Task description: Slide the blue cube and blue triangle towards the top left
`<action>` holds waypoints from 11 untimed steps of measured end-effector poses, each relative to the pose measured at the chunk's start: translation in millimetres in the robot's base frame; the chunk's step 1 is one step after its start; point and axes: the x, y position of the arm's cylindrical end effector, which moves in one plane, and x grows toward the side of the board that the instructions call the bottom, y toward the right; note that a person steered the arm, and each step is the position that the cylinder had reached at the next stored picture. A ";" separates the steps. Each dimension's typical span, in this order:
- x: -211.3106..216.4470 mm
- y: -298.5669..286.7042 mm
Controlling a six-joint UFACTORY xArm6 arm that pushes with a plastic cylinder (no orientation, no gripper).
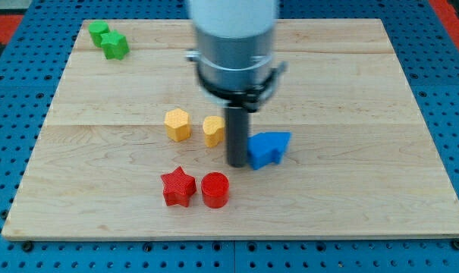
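Note:
The blue cube (260, 152) and the blue triangle (278, 142) sit touching each other a little right of the board's middle, the triangle on the cube's upper right. My tip (237, 163) rests on the board right against the cube's left side, between the cube and a yellow block (213, 130). The rod (237, 133) comes down from the grey arm body (234, 45), which hides the board behind it.
A yellow hexagon (177, 124) lies left of the other yellow block. A red star (177, 186) and a red cylinder (215, 189) sit below them. Two green blocks (109, 39) lie at the top left corner. The wooden board (366, 98) is ringed by a blue pegboard.

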 end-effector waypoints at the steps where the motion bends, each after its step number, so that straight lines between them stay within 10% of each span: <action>1: 22.2 42.7; 5: -123.6 86.1; 11: -266.1 -186.1</action>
